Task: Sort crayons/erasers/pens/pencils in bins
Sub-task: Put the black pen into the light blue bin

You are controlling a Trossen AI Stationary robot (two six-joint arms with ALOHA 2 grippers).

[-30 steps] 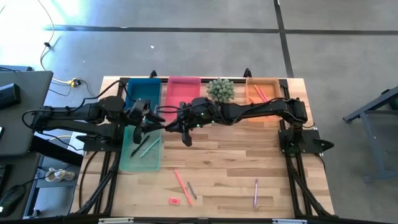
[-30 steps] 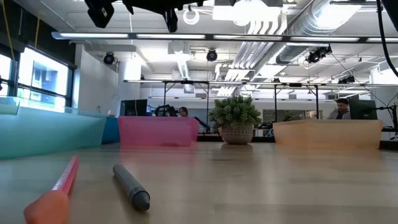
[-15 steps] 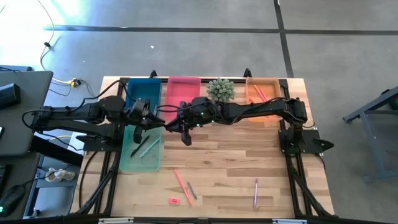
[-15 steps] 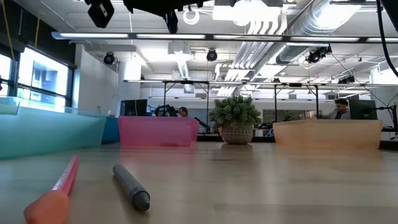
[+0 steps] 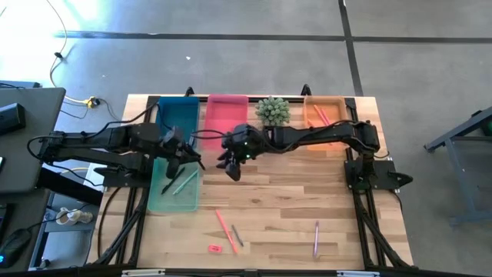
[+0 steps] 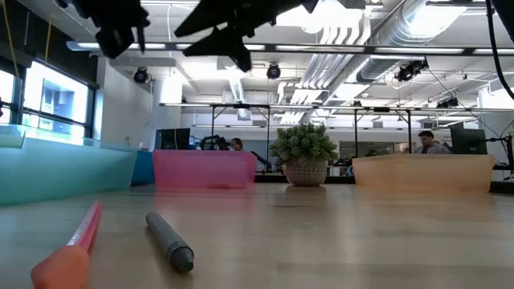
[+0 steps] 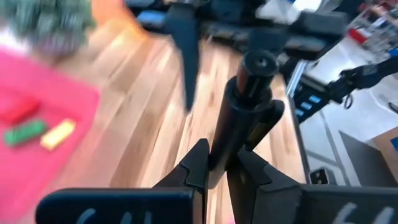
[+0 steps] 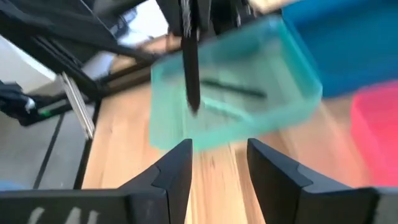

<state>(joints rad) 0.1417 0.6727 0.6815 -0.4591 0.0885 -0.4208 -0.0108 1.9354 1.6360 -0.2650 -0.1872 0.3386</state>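
The left claw (image 5: 187,158) hangs over the near edge of the blue bin (image 5: 176,115), above the pale teal bin (image 5: 174,185), its 2 fingers (image 7: 198,163) pinching a dark pen (image 7: 244,109) by the barrel. In the right wrist view that pen (image 8: 189,65) hangs upright over the teal bin (image 8: 236,99), which holds a dark stick and a pale teal one.

The right claw (image 5: 231,167) sits just beside it toward the middle of the counter (image 5: 307,208), in front of the pink bin (image 5: 226,114); its fingers (image 8: 175,171) stand spread, with nothing between them.

The pink bin (image 7: 37,143) holds 3 erasers: red (image 7: 18,112), green (image 7: 25,132) and yellow (image 7: 57,135). The orange bin (image 5: 324,114) holds salmon pencils (image 5: 321,115). A round green plant (image 5: 272,111) stands between the pink and orange bins.

Loose near the front of the counter lie a salmon pencil (image 5: 224,228), a short grey stick (image 5: 237,235) just beside it, a red-pink eraser (image 5: 214,248) and, well apart, a purple pencil (image 5: 316,238). The low view shows the salmon pencil (image 6: 72,245) and the grey stick (image 6: 170,241) close up.

No brand, label or readable writing shows on anything.
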